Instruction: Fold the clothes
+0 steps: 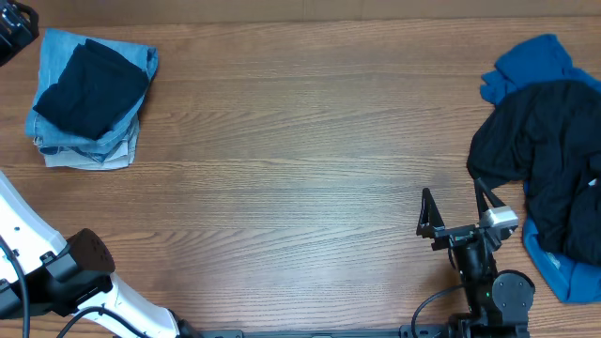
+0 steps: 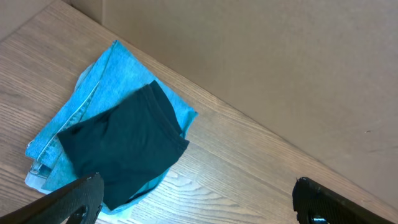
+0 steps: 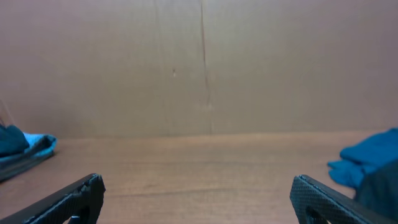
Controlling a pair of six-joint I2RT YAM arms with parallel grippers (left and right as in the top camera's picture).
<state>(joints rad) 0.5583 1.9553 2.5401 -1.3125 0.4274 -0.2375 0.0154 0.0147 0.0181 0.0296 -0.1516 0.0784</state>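
An unfolded dark navy shirt (image 1: 549, 160) lies heaped at the table's right edge, over a bright blue shirt (image 1: 531, 61) that also shows below it. A folded dark shirt (image 1: 89, 89) rests on a stack of pale light-blue garments (image 1: 89, 150) at the far left; the left wrist view shows the dark shirt (image 2: 124, 146) and the pale stack (image 2: 118, 68). My left gripper (image 1: 14, 33) is at the top-left corner beside that stack, open and empty (image 2: 198, 186). My right gripper (image 1: 457, 208) is open and empty (image 3: 198, 183), just left of the heap.
The wooden table (image 1: 300, 141) spans the view. A plain brown wall (image 3: 199, 62) stands behind the far edge. The right wrist view shows the blue shirt (image 3: 367, 158) at right and the folded stack (image 3: 25, 146) at far left.
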